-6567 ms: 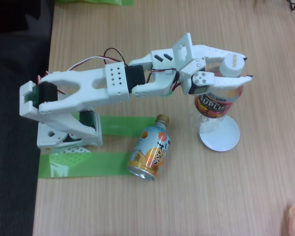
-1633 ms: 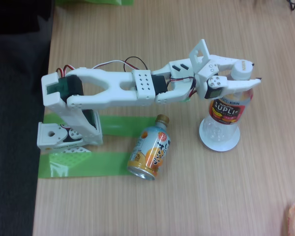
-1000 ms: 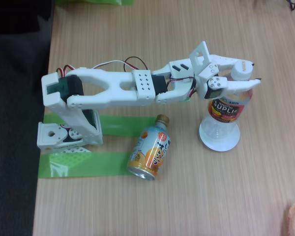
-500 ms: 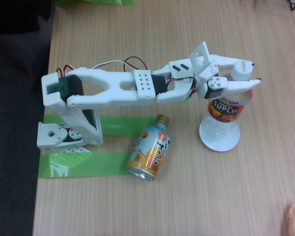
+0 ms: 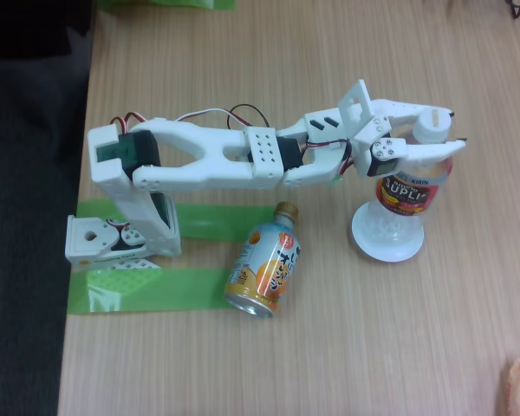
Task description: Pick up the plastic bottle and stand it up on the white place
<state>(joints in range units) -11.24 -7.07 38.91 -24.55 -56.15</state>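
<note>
The plastic bottle (image 5: 405, 192) stands upright on the white place (image 5: 388, 243), its base sitting near the middle of the dish. My hand (image 5: 449, 128) is closed around its neck, just under the cap. If I open too fast, a finger may drag the light bottle and tip it toward the orange can (image 5: 264, 263) lying on the surface (image 5: 329, 347).
</note>
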